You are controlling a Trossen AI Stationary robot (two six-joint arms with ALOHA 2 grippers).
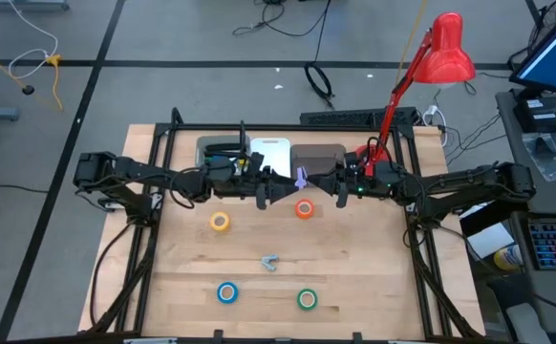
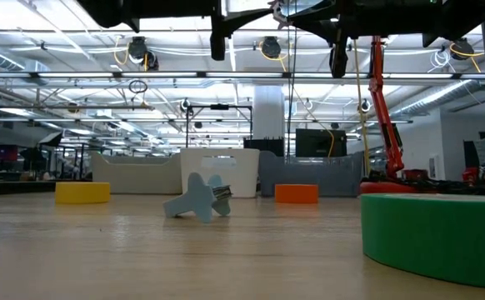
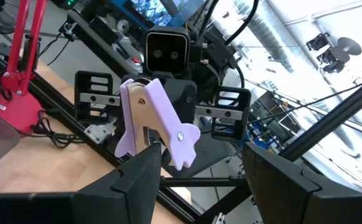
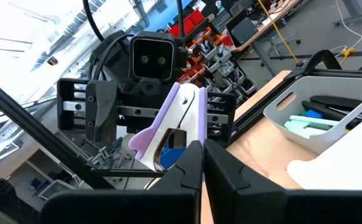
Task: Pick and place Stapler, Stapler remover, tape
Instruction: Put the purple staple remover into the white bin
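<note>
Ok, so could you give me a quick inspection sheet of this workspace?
Surface: pale wooden table, nothing spilled.
Job's things: yellow tape roll, orange tape roll, blue tape roll, green tape roll and grey-blue staple remover lie apart.
Clutter: white plastic bin and grey bin at the back edge.
Grippers: right gripper jaws shut on purple staple remover, in mid-air; left gripper faces it, jaws open.
Cables: black floor cables.
Surroundings: red desk lamp.

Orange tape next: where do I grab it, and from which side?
Take the orange tape roll from straight above. It lies flat with its hole up, so put one finger in the pale centre and one outside, pinching the ring wall. Probably use the open left gripper, since the right gripper is shut on the purple staple remover.
</note>
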